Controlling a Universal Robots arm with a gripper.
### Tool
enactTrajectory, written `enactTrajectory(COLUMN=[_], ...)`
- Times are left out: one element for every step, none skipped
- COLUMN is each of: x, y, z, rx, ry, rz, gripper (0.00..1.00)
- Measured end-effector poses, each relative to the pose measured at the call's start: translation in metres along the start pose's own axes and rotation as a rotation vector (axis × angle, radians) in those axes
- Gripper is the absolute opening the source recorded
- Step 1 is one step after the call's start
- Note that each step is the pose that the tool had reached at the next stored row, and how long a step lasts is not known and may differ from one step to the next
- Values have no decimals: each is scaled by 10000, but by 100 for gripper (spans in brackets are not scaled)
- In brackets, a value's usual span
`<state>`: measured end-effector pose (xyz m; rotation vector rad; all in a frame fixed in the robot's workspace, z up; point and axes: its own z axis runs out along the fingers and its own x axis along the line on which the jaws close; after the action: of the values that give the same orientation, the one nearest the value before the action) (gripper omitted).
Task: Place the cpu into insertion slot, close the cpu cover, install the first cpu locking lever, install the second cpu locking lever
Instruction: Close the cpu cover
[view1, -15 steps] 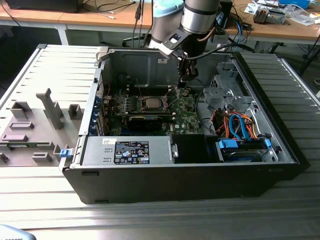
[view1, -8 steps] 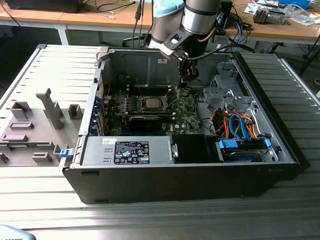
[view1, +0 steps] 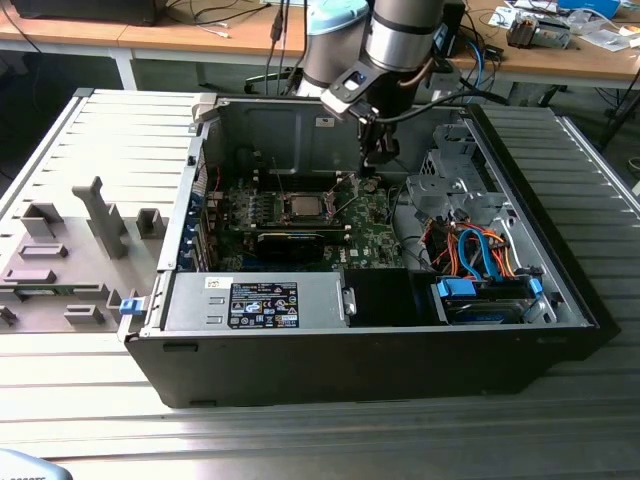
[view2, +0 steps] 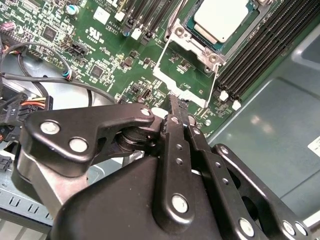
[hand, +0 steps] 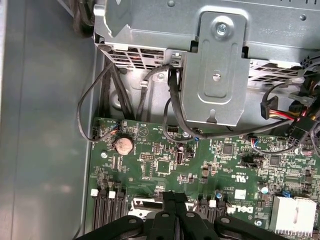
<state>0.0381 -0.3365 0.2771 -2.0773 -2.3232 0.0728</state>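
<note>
Hand pressed shut at open cover edge; cpu in slot.
Prob best: lift cover's free edge slow, swing over w/o nudging cpu.

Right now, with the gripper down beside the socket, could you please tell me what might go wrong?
1. The cpu lies in the insertion slot with the cpu cover open. The gripper is shut right at the cover's free edge, so a slip could knock the cover onto the chip or scrape the board.
2. Black cables run close beside the gripper's linkage and might snag.
</note>
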Motion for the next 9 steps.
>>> enactTrajectory(x=[0,0,0,1,1,2,8,14,23], y=[6,10,12,13,14,17,31,39,46], z=[5,10,19,28,41,50,64,72,80], rx=[0,0,0,0,0,0,1,2,3], ry=[0,0,0,0,0,-1,0,-1,0], rz=[-1,-1,0,0,1,0,-1,1,0], gripper=[11,11,11,11,11,11,11,11,11])
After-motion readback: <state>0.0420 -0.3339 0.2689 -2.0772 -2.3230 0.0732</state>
